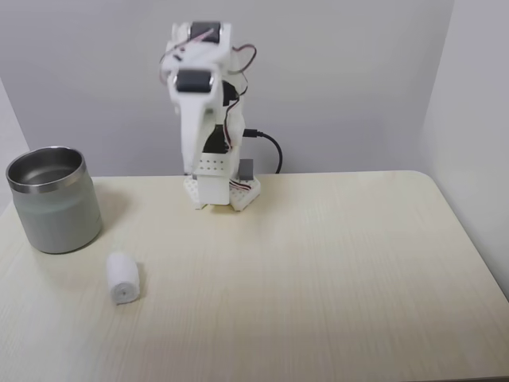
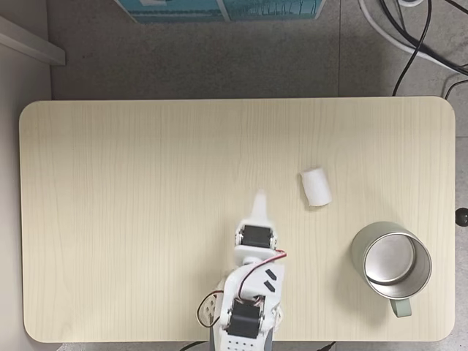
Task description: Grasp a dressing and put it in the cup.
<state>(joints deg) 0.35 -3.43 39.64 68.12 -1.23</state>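
Observation:
The dressing (image 1: 122, 278) (image 2: 315, 186) is a small white roll lying on its side on the pale wooden table. The cup (image 1: 56, 211) (image 2: 357, 256), a wide grey metal tumbler with a shiny inside, stands upright and looks empty. In a fixed view it is at the far left, just behind the roll. My white arm is folded over its base. Its gripper (image 1: 196, 169) (image 2: 259, 197) points down at the table, shut with nothing in it. It is well clear of the roll and the cup.
The arm's base (image 1: 223, 192) is fixed at one long edge of the table (image 1: 334, 270) (image 2: 131, 183), with a black cable (image 1: 270, 147) behind it. Beyond the far edge, the floor holds cables (image 2: 409, 44) and a teal box (image 2: 219, 7).

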